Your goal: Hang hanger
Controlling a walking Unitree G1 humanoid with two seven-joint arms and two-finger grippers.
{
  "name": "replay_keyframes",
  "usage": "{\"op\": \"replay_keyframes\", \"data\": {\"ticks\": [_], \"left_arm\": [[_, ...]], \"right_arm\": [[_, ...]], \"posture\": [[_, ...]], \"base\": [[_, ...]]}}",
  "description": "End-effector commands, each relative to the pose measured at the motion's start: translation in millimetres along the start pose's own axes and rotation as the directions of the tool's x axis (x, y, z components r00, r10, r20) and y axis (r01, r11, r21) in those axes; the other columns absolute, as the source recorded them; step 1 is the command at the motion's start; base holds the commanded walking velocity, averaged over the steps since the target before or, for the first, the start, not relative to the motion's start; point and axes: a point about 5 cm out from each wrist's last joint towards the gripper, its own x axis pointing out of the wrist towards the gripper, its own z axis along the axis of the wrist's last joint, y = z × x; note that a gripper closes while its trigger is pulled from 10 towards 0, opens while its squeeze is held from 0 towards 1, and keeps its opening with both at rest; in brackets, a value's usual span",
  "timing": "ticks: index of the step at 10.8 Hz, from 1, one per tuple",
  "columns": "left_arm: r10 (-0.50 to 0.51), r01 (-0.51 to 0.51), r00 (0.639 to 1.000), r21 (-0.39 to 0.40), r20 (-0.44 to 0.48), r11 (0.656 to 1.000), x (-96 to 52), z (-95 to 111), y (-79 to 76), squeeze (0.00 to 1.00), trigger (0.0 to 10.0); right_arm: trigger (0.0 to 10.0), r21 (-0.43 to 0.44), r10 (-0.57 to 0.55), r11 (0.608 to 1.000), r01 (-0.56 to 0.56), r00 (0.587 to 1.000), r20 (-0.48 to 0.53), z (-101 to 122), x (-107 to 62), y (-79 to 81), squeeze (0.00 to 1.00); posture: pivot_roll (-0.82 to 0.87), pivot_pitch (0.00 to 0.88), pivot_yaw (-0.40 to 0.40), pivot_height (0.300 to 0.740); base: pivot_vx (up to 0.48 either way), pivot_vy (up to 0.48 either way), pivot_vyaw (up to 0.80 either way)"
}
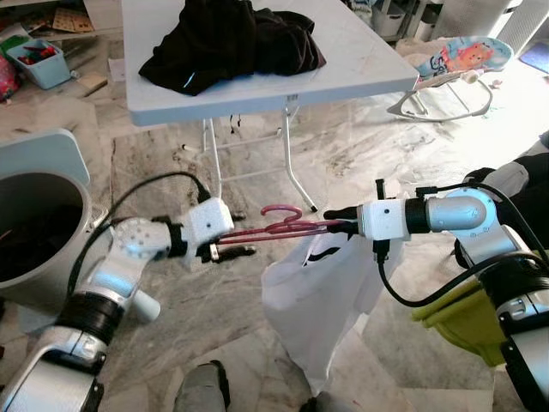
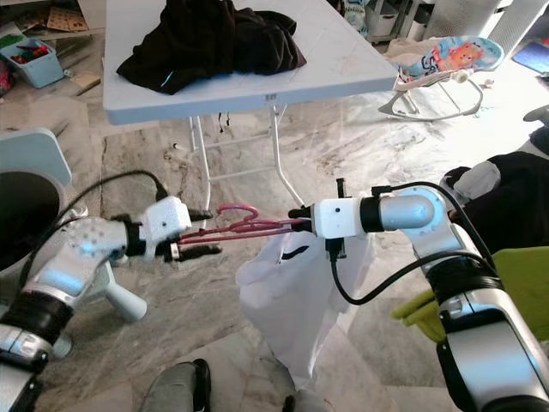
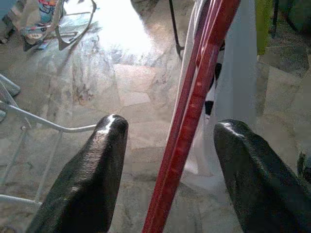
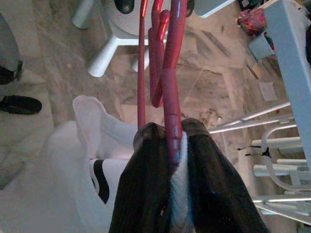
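Note:
A red hanger (image 1: 279, 227) lies level between my two grippers above the marble floor, its hook (image 1: 283, 210) pointing up. A white garment (image 1: 317, 300) with a black mark hangs from its right end. My right gripper (image 4: 167, 133) is shut on that end of the hanger, pinching a fold of the white cloth with it. My left gripper (image 3: 170, 131) is open at the hanger's other end; the red bar (image 3: 194, 111) runs through the wide gap between its fingers (image 3: 104, 145) without touching either one.
A white folding table (image 1: 360, 60) stands ahead with a heap of black clothing (image 1: 232, 39) on it. A grey bin (image 1: 34, 215) is at my left and a baby bouncer (image 1: 455, 60) at the far right. Green cloth (image 1: 467, 318) hangs by my right arm. A shoe (image 1: 202, 386) is at the bottom edge.

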Motion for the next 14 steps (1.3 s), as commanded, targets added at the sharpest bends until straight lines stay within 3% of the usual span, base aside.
{"op": "replay_keyframes", "data": {"ticks": [1, 9, 14], "left_arm": [[-0.012, 0.012, 1.0, 0.025, -0.02, 1.0, -2.6, 0.0, 2.8, 0.0, 0.0], [-0.022, 0.024, 0.999, 0.048, -0.028, 0.999, 3.8, -0.6, 5.1, 0.0, 0.0], [-0.02, 0.021, 0.999, 0.021, -0.026, 1.0, 6.6, -6.6, -1.0, 0.0, 0.0]], "right_arm": [[10.0, -0.04, -0.011, 0.999, 0.011, 1.0, 0.008, 5.0, -4.0, -9.2, 0.0], [10.0, -0.038, -0.002, 0.999, 0.002, 1.0, 0.006, 4.6, -1.0, -8.8, 0.0], [10.0, -0.036, -0.005, 0.999, 0.005, 1.0, 0.011, 5.1, -1.1, -10.8, 0.0]], "posture": [[-0.03, 0.077, -0.052, 0.74], [-0.03, 0.063, -0.045, 0.74], [-0.03, 0.068, -0.055, 0.74]], "base": [[0.0, 0.0, 0.0], [0.0, 0.0, 0.0], [0.0, 0.0, 0.0]]}}
